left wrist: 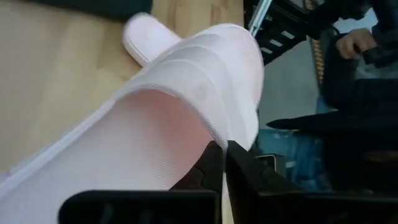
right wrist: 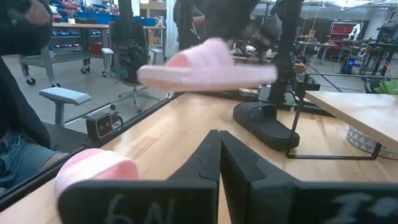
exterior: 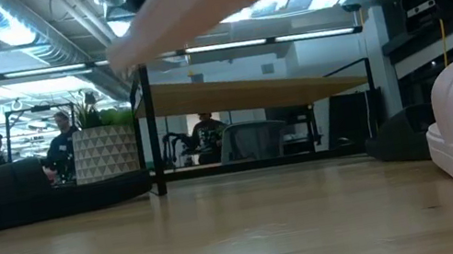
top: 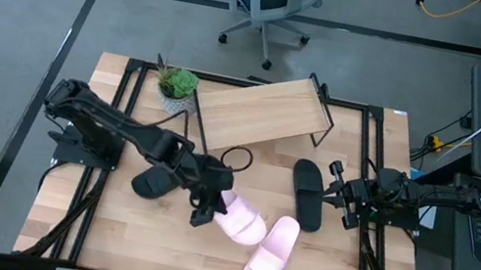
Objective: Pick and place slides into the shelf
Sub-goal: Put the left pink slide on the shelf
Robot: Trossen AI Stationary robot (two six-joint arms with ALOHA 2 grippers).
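Pink slide is pinched, lifted, by left gripper; shelf lies beyond; right gripper is pressed together.

Both arms are dark, with jointed segments. The left gripper has two black, wedge-shaped fingers. The right gripper looks the same.

Only one marking turns up: pale characters on the dark body of the right gripper, seen in the right wrist view, looking like "6N" on one side, with more on the other too cut off to read. Everything else carries no readable text, label or number.
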